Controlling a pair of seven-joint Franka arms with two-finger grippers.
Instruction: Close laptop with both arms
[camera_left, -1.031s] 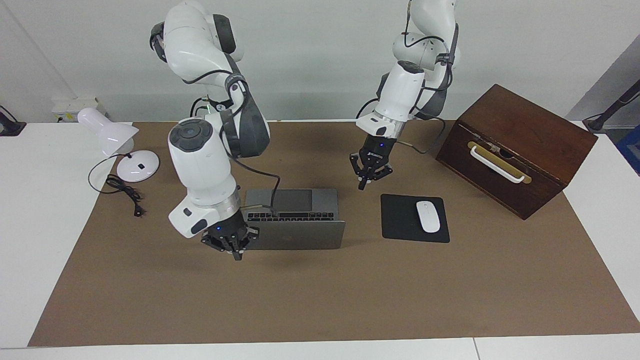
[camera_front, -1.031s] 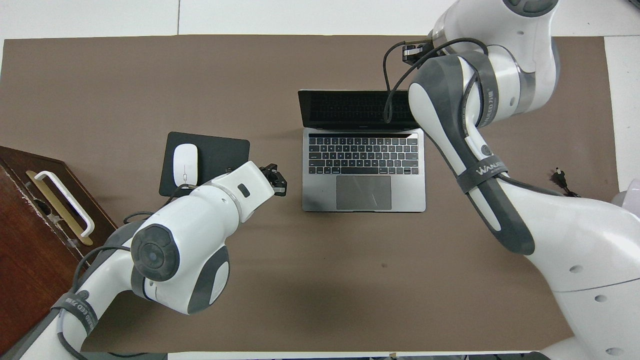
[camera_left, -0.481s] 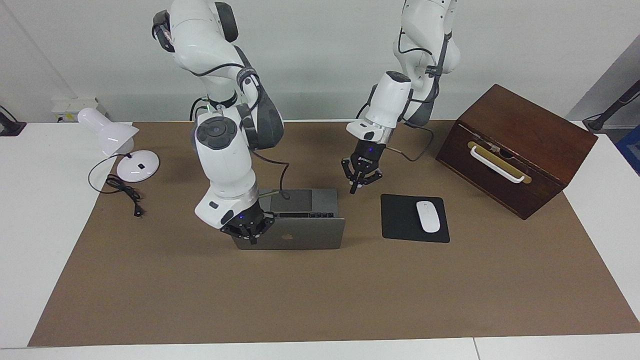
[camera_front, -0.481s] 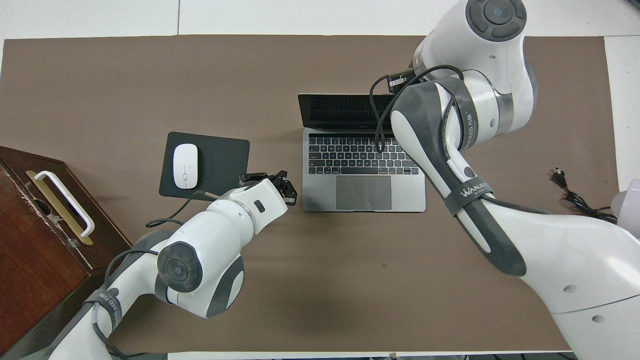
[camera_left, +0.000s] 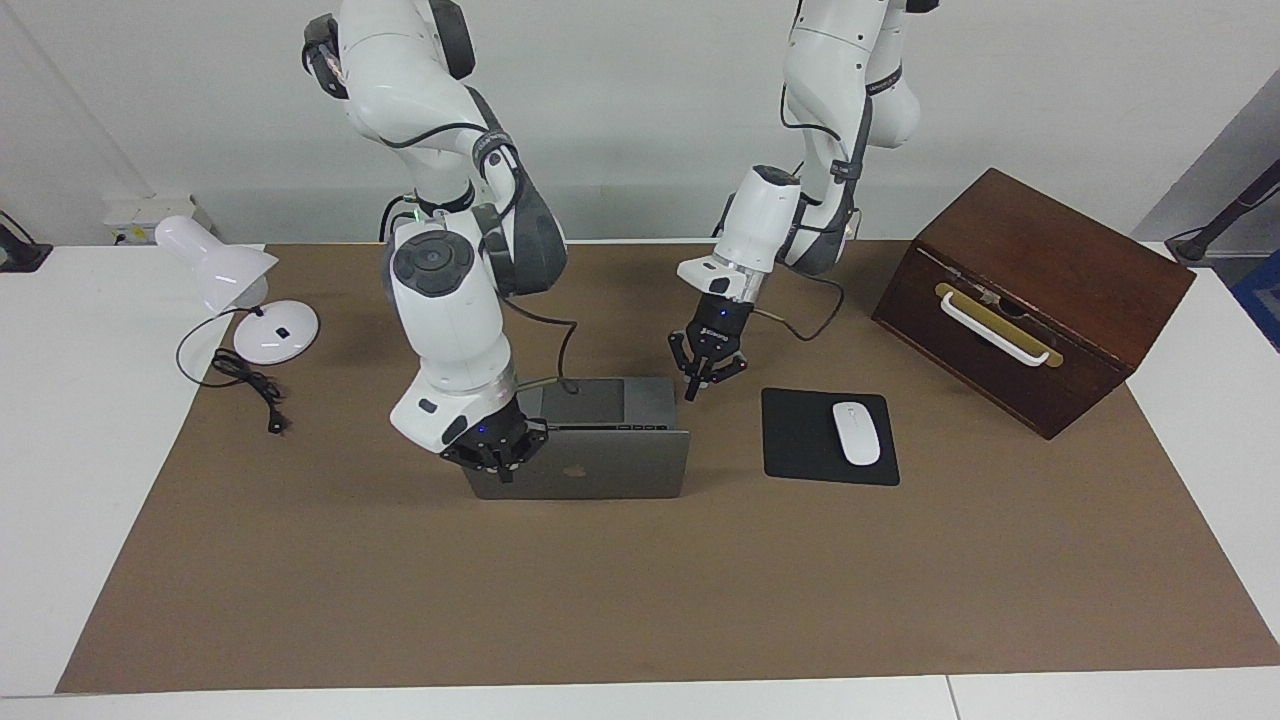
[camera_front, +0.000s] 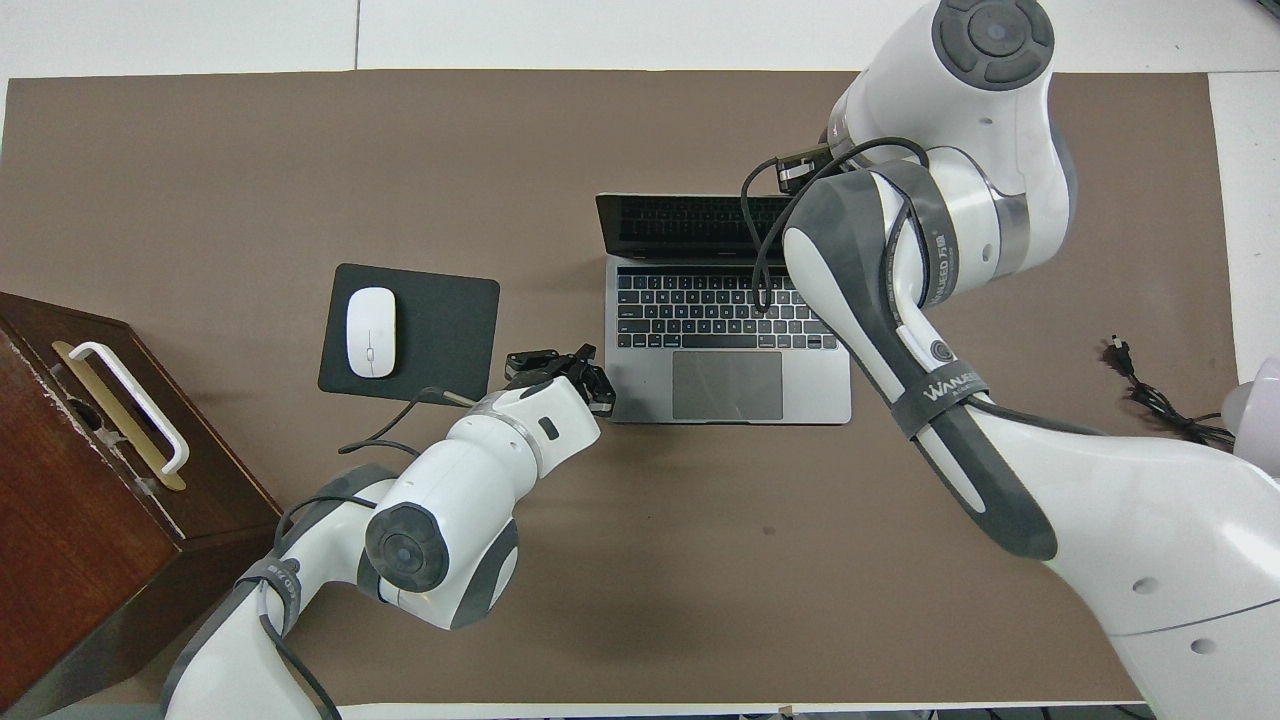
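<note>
I judge the laptop a stiff, hinged, fragile slab: right pincer at its lid's 9 o'clock corner, left pincer by the base; both pincers are shut.

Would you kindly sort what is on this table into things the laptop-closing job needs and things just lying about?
Needed: laptop, right claw at its lid, left claw at its base corner.

Lying about: mouse, mouse pad, wooden box, lamp.

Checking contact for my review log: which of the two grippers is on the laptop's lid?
The right gripper, at the lid's top edge on the laptop. The left gripper hangs beside the laptop's base, nearer the mouse pad.
</note>
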